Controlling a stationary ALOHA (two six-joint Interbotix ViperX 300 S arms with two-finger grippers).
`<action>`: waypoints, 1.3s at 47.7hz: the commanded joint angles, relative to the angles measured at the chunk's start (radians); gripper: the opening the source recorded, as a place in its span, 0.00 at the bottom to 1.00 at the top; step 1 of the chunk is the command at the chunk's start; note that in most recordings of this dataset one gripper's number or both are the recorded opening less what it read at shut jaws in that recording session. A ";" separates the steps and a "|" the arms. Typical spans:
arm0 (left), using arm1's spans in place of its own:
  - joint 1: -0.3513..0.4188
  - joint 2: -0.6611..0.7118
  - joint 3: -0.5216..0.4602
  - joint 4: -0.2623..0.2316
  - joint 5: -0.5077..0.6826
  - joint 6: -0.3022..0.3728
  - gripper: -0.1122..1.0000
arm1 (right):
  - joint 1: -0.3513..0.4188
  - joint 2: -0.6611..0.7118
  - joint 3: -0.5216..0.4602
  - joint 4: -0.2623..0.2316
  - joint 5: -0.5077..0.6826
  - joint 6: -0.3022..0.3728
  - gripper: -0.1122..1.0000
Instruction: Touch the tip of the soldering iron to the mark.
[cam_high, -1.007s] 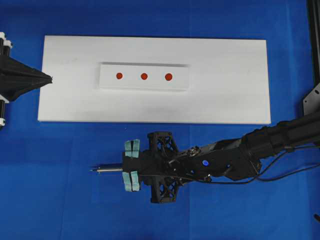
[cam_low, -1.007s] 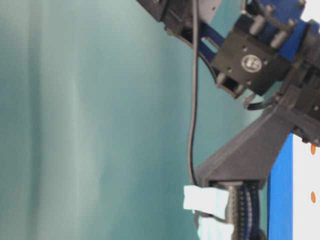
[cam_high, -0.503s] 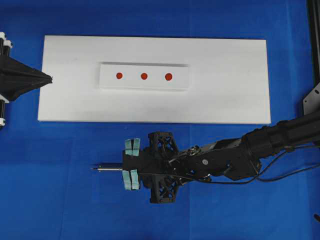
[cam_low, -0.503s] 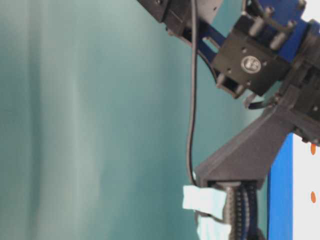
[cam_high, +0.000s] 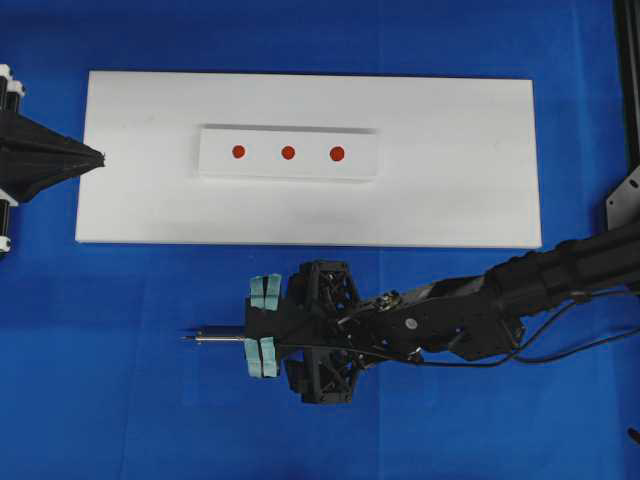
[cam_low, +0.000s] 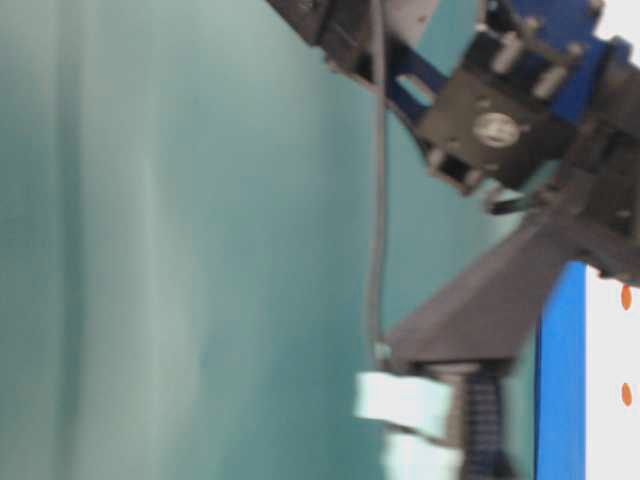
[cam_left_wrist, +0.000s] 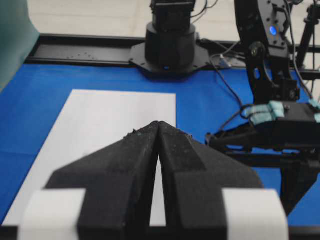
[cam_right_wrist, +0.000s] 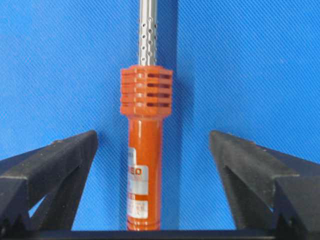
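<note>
The soldering iron (cam_right_wrist: 144, 150) lies flat on the blue counter (cam_high: 120, 400), below the white board (cam_high: 450, 190) that carries the strip with three red marks (cam_high: 288, 153). The right claw (cam_right_wrist: 150, 165) stands wide, its fingers (cam_right_wrist: 55, 165) on either side of the orange handle, not touching it. The tip (cam_high: 185, 338) points left. The left claw (cam_left_wrist: 159, 125) is pressed together, empty, over the board's left edge.
</note>
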 joint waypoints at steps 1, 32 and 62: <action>0.000 0.008 -0.009 0.000 -0.006 -0.002 0.10 | 0.012 -0.087 -0.020 0.000 0.014 -0.002 0.90; 0.000 0.006 -0.011 0.000 -0.005 -0.003 0.10 | -0.031 -0.268 -0.017 -0.066 0.199 -0.012 0.89; -0.002 0.008 -0.009 0.000 -0.003 -0.017 0.10 | -0.325 -0.311 0.020 -0.086 0.172 -0.173 0.89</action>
